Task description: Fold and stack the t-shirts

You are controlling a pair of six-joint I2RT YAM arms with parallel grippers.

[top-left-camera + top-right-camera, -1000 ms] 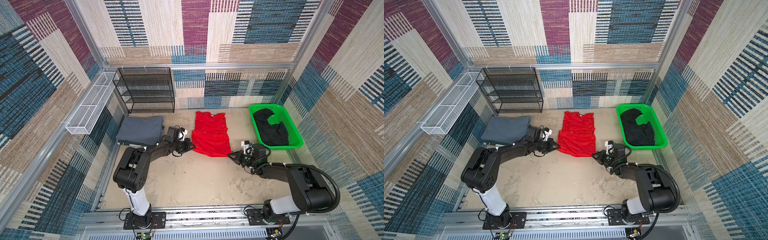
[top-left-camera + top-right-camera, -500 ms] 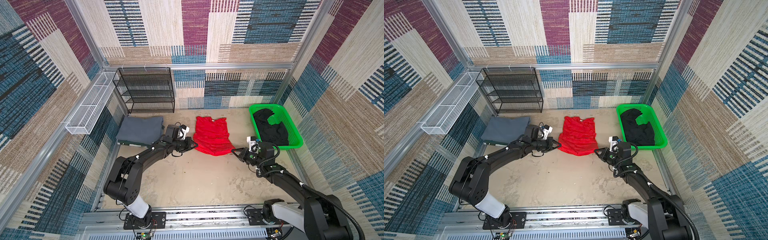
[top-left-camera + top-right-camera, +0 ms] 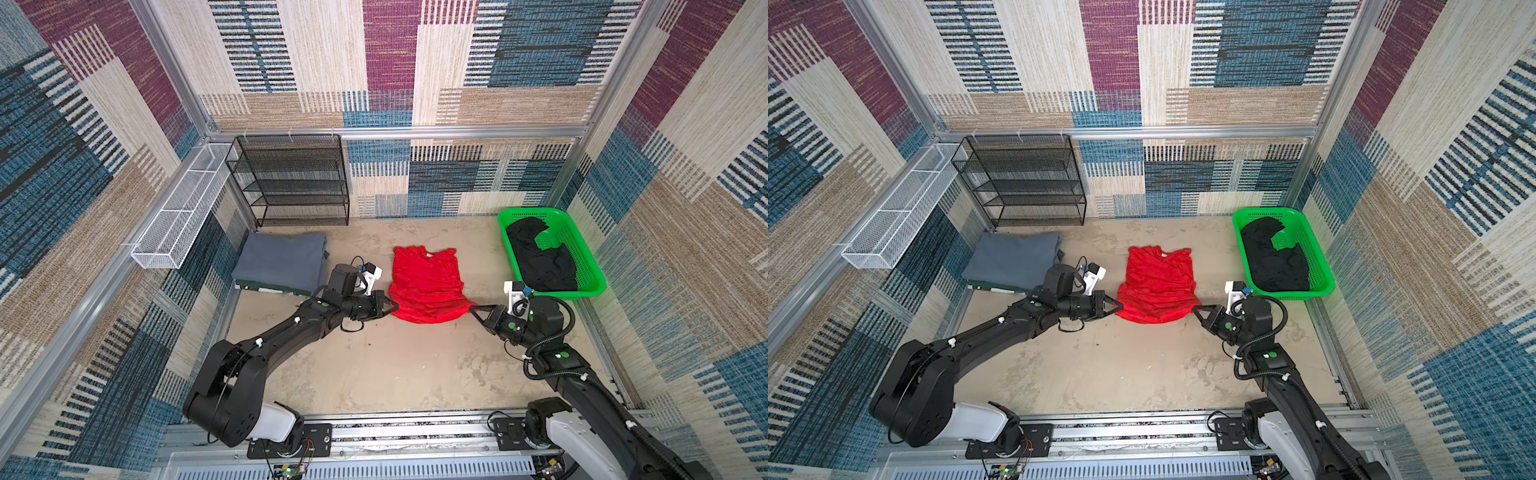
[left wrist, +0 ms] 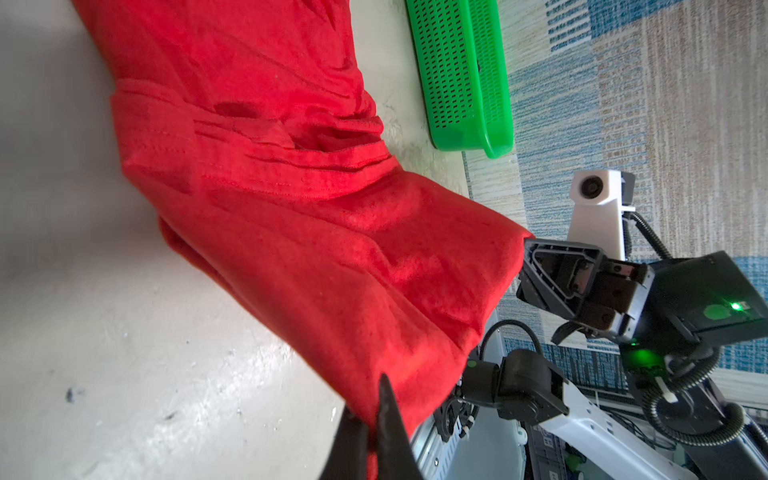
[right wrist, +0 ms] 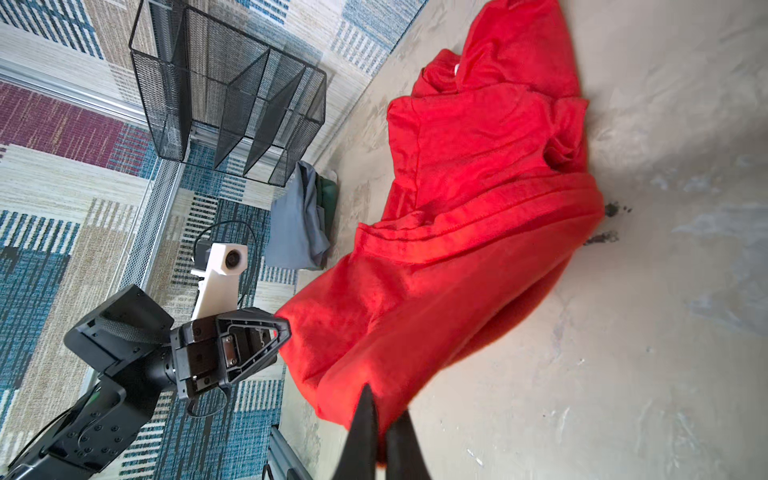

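Spanning left tool point(image 3: 394, 306) to right tool point(image 3: 473, 309): pinched red t-shirt point(image 3: 426, 286) hem.

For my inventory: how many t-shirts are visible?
3. The red t-shirt lies in the middle; grey t-shirt folded at left; black t-shirt in the green basket. Under the grey one, dark green cloth may be another.

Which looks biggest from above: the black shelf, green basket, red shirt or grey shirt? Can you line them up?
In a top view, largest to smallest:
1. black shelf
2. green basket
3. red shirt and grey shirt: too alike to rank.
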